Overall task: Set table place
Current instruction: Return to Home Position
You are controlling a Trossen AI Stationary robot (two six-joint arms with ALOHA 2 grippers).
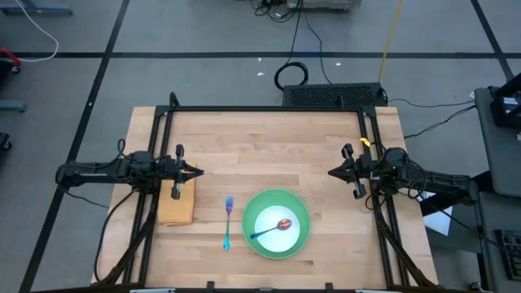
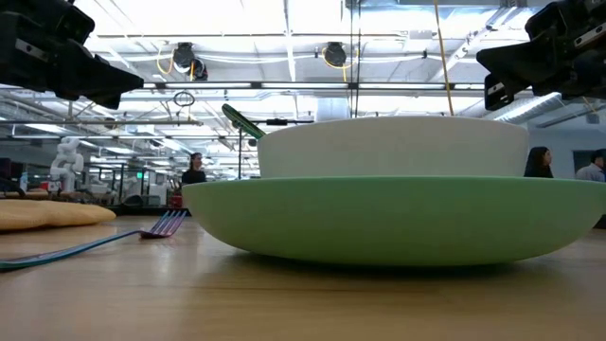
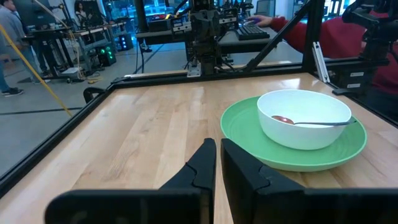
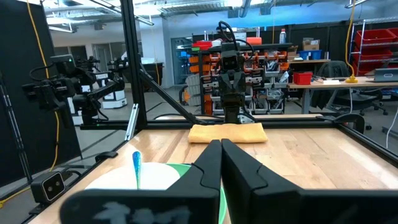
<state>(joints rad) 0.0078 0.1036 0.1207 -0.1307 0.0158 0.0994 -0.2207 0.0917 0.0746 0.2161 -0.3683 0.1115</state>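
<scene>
Mid-left and mid-right of the frame, we are holding the left tool (image 1: pixel 198 172) and right tool (image 1: pixel 331 172) pinched together, planning retreats clear of the green plate (image 1: pixel 303 215).

Grey floor (image 1: pixel 203 73) w/ cables (image 1: pixel 291 76), ceiling lights (image 2: pixel 284 14)

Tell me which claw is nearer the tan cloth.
Left. The left claw hangs high above the tan cloth's far edge; the right claw sits far off on the opposite side, past the green plate.

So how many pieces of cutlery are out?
2: a fork on the table between cloth and plate, a spoon in the bowl. None seems hidden.
</scene>
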